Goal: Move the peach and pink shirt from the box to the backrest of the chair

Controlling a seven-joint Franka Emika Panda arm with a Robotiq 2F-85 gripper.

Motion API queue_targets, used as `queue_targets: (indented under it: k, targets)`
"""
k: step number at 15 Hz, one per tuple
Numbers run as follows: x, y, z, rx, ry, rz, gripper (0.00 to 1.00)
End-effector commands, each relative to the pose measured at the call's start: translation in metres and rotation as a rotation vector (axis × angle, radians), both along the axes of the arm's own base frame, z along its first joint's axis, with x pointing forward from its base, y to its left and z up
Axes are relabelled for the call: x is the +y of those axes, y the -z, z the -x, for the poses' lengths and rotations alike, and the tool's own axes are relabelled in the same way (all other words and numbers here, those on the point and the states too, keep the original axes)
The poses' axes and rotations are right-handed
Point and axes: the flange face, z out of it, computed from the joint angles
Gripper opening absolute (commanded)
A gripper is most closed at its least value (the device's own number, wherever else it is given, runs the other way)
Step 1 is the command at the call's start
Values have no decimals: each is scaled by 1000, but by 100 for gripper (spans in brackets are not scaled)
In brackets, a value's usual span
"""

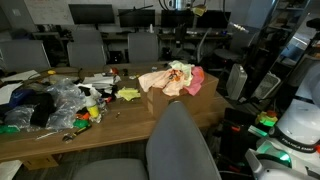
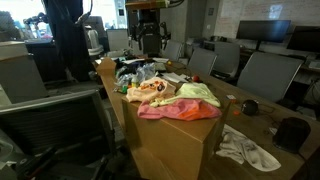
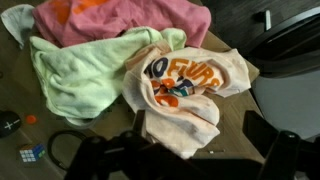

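Entry: peach shirt (image 3: 185, 85), crumpled on top of the box (image 2: 185, 145), beside the pink shirt (image 3: 120, 20) and a green cloth (image 3: 75, 65). Neither shirt had reached the chair (image 1: 180, 140) backrest, so you had the whole task left. Your claw (image 3: 185, 165) hung above the peach shirt, jaws spread wide, holding nothing. Dark blue and orange print on the peach shirt began "10"; the rest was unreadable.

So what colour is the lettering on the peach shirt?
Dark blue and orange, on the peach shirt; clearest in the wrist view.
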Motion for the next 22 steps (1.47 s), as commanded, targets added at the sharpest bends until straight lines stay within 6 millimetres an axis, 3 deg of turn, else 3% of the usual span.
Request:
queue_targets:
  k: [1, 8, 22]
  targets:
    - [15, -2, -31, -46, -53, -85, 100]
    - [34, 46, -69, 4, -49, -147, 100]
    - [21, 146, -113, 73, 203, -67, 100]
